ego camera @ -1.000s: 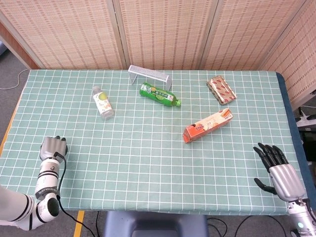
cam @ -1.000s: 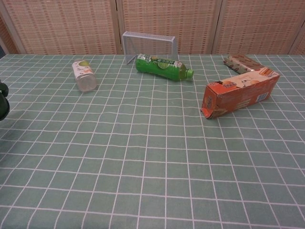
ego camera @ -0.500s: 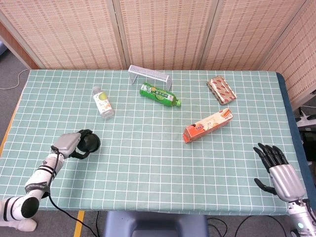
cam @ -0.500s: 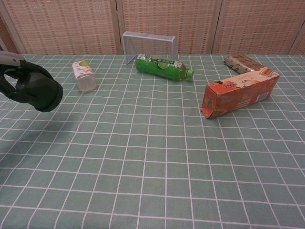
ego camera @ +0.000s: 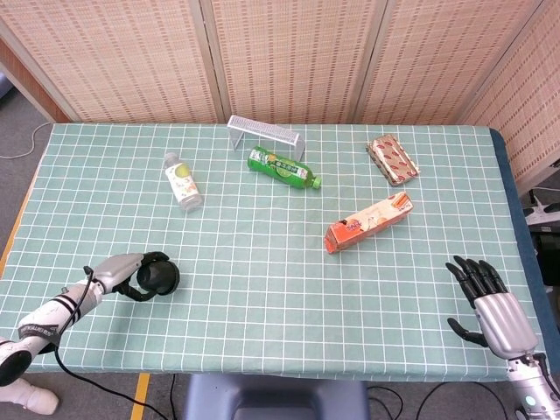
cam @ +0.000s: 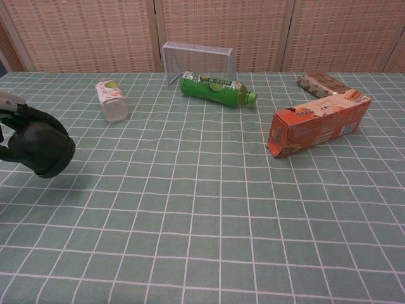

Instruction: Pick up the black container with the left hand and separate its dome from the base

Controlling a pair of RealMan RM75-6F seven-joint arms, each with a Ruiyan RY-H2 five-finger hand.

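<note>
At the near left corner of the bench, the black container is gripped by the left robot hand and appears raised. Pick-up is judged done; dome and base are not yet separated. The right robot hand is held open, empty.

We record a table under a green checked cloth. At its far edge stands a small wire mesh rack, with a green drink bottle lying on its side just in front. To the left lies a small clear bottle. An orange carton lies on its side right of centre; beyond it, a foil snack packet.
</note>
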